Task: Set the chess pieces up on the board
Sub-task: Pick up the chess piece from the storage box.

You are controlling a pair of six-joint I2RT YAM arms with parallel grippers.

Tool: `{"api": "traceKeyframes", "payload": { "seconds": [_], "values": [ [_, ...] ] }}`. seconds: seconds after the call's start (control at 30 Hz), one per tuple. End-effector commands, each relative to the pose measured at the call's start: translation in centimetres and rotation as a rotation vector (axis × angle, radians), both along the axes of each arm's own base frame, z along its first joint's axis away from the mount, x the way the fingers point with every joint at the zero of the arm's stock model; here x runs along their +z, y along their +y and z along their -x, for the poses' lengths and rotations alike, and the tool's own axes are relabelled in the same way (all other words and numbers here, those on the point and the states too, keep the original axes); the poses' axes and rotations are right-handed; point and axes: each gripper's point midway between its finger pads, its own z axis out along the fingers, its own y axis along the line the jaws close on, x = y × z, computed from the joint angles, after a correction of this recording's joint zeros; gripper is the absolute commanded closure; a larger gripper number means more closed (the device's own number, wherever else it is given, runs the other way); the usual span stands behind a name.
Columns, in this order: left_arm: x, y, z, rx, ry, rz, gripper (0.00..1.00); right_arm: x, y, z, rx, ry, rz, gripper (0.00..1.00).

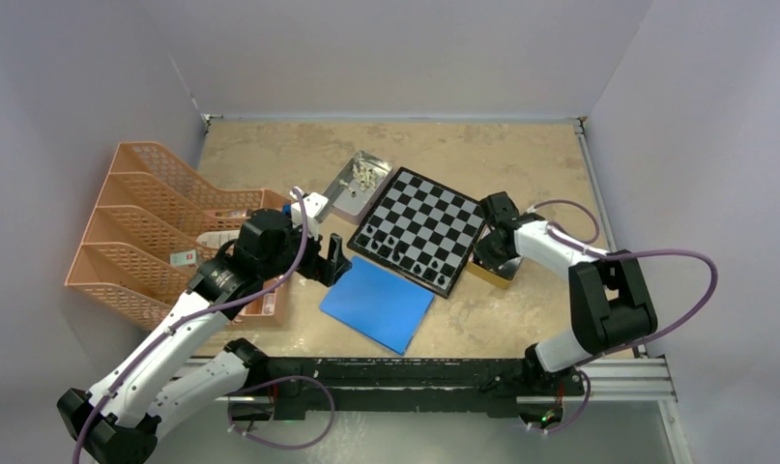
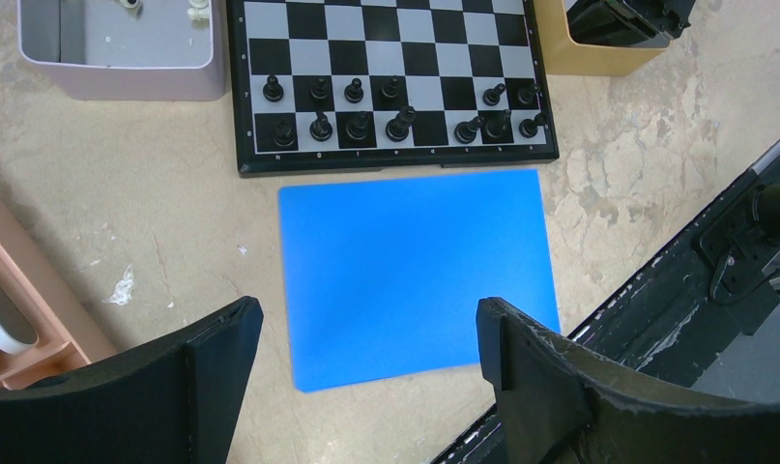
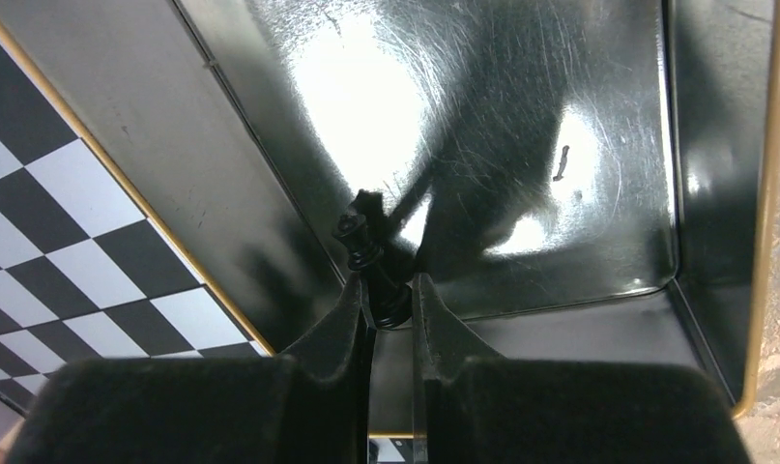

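The right gripper [image 3: 390, 290] is pinched nearly closed on the base of a glossy black chess piece [image 3: 364, 253]. The piece's long axis runs up and slightly left in frame, head uppermost. Scratched, shiny walls of a gold-rimmed black tin [image 3: 714, 145] surround it, and the board [image 3: 47, 222] lies at left. The left gripper [image 2: 366, 338] hangs wide open and empty over a smooth blue sheet [image 2: 415, 242], below two rows of black pieces [image 2: 357, 124].

The left end effector [image 2: 366, 324] gapes above blue sheet [image 2: 415, 261] beside board [image 2: 386, 58].
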Motion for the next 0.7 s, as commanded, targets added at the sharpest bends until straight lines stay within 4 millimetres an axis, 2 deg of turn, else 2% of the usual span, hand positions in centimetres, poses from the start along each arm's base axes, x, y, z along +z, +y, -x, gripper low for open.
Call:
{"api": "traceKeyframes", "payload": {
  "seconds": [0.0, 0.2, 0.37, 0.47, 0.67],
  "values": [
    [0.6, -0.1, -0.2, -0.008, -0.031, 0.007, 0.19, 0.8, 0.0, 0.5, -0.024, -0.013, -0.011, 1.00],
    [0.5, -0.1, -0.2, -0.008, -0.026, 0.007, 0.19, 2.0, -2.0, 0.1, -0.090, -0.052, 0.079, 1.00],
    [0.4, -0.1, -0.2, -0.004, -0.026, 0.005, 0.19, 4.6, -3.9, -1.7, -0.122, -0.137, 0.188, 1.00],
    [0.5, -0.1, -0.2, -0.007, -0.025, 0.006, 0.19, 5.7, -4.0, -2.7, -0.094, -0.204, 0.196, 1.00],
    [0.9, -0.1, 0.0, -0.010, -0.040, 0.018, 0.19, 5.9, -4.0, -3.1, -0.049, -0.252, 0.205, 0.99]
  ]
}}
